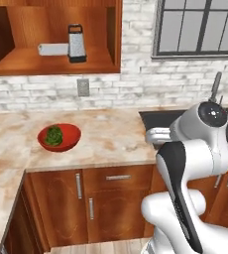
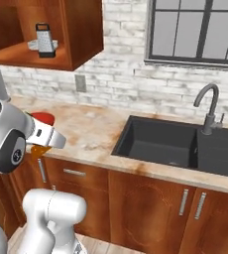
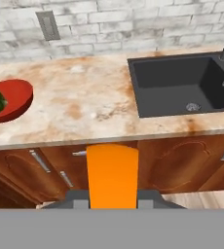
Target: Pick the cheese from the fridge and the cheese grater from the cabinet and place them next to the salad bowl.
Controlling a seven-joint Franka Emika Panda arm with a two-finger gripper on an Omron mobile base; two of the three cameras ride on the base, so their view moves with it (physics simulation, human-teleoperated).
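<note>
My gripper (image 3: 112,198) is shut on the cheese (image 3: 112,172), an orange block that stands up between the fingers; it hangs in front of the lower cabinet doors, short of the counter's front edge. The cheese (image 2: 39,150) also peeks out orange under my hand at the left. The salad bowl (image 1: 59,137) (image 3: 9,99), red with green leaves, rests on the counter left of the hand. The cheese grater (image 1: 77,43) (image 2: 45,39) stands upright on the open shelf of the wooden cabinet (image 1: 51,63). The fridge is out of view.
A white tray (image 1: 52,49) lies beside the grater on the shelf. A black sink (image 2: 160,141) (image 3: 182,87) with a grey faucet (image 2: 210,106) is set into the marble counter (image 1: 111,134) to the right. A wall outlet (image 1: 83,87) sits above the counter.
</note>
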